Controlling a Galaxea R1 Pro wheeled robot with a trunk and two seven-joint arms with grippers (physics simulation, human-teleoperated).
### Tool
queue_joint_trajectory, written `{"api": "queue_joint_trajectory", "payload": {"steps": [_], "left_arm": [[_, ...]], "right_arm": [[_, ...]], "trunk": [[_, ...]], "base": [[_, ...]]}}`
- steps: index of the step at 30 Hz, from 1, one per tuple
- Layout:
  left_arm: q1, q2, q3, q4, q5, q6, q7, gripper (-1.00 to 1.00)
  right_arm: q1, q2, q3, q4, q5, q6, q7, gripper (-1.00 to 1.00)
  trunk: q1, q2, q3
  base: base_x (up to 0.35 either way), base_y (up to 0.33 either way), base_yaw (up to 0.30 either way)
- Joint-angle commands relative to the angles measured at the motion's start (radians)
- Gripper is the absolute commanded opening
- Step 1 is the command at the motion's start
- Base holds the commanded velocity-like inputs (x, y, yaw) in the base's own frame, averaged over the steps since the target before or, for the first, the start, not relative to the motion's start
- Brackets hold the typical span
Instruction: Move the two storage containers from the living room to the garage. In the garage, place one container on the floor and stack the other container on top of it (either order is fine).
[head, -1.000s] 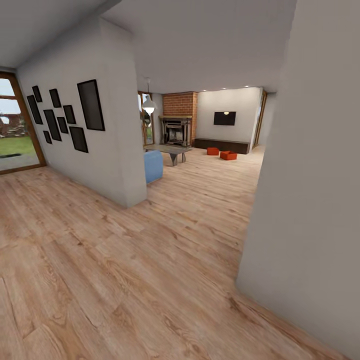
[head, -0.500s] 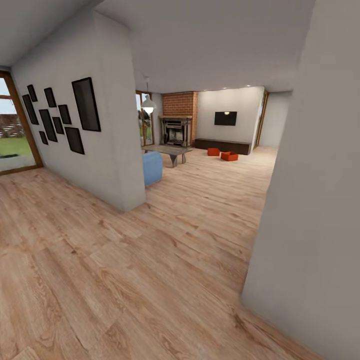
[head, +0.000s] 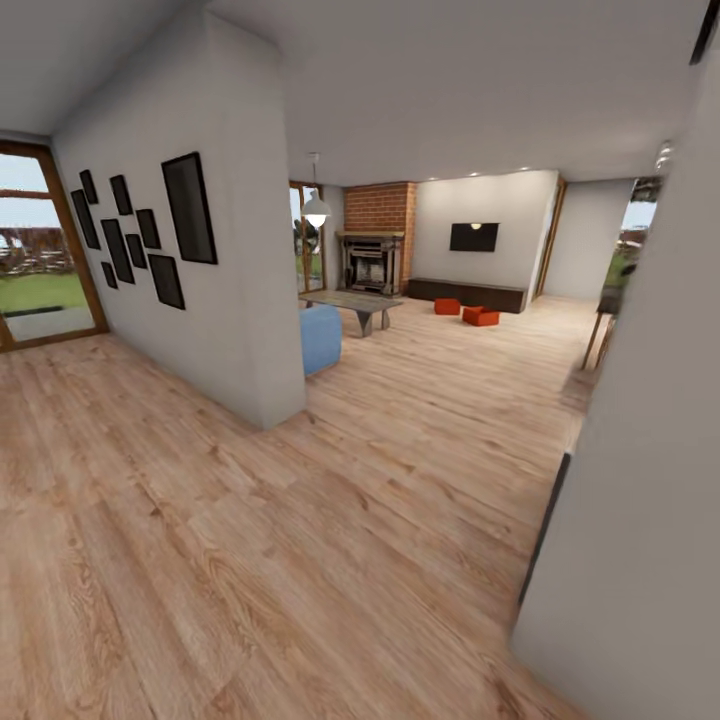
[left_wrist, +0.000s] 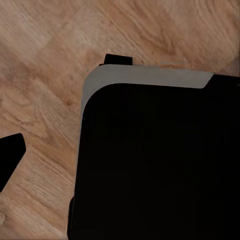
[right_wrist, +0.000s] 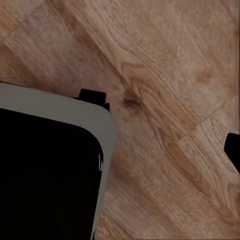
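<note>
Storage containers, qty 2: orange-red bins, one (head: 447, 306) and the other (head: 481, 316), on the wood plank floor (head: 300, 520) at the far end of the living room, just in front of a long dark low cabinet (head: 465, 291) along the back wall. They sit close together; touching or apart can't be told at this range. Both upright, open tops.

Living room fixtures, head view: brick fireplace (head: 376, 250); wall TV (head: 474, 237) above the cabinet; white pendant lamp (head: 317, 209); glass-topped low table (head: 348, 303); blue sofa end (head: 321, 338) just beside a white partition wall (head: 240, 250) w/ a cluster of black frames (head: 140, 232). Glazed door w/ garden view (head: 40, 250) at left. Near white wall (head: 640, 450) at right.

Left wrist view: dark robot base w/ grey rim (left_wrist: 155, 160) over wood planks; one black fingertip (left_wrist: 10, 152) at frame edge. Left hand: opening and hold can't be told.

Right wrist view: same base (right_wrist: 50, 165) and floor; black fingertip (right_wrist: 234, 147) at edge. Right hand: state likewise can't be told.
</note>
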Motion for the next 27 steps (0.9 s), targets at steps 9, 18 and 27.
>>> {"api": "queue_joint_trajectory", "payload": {"steps": [9,18,27], "left_arm": [[0.000,-0.001,0.003,0.007,0.008,-0.004,0.000,1.00],[0.000,-0.003,0.003,0.006,0.008,-0.004,0.000,1.00],[0.000,-0.004,0.003,0.008,0.008,-0.006,0.000,1.00]], "right_arm": [[-0.001,0.000,0.010,0.003,-0.009,-0.006,0.002,1.00],[-0.001,-0.002,0.008,0.003,-0.012,-0.005,0.003,1.00],[-0.001,-0.006,0.023,0.003,-0.009,-0.005,0.002,1.00]], "trunk": [[0.001,0.000,-0.001],[0.001,0.000,-0.001],[0.001,0.000,-0.001]], "base": [[0.322,0.000,0.268],[0.322,0.000,0.237],[0.322,0.000,0.023]]}}
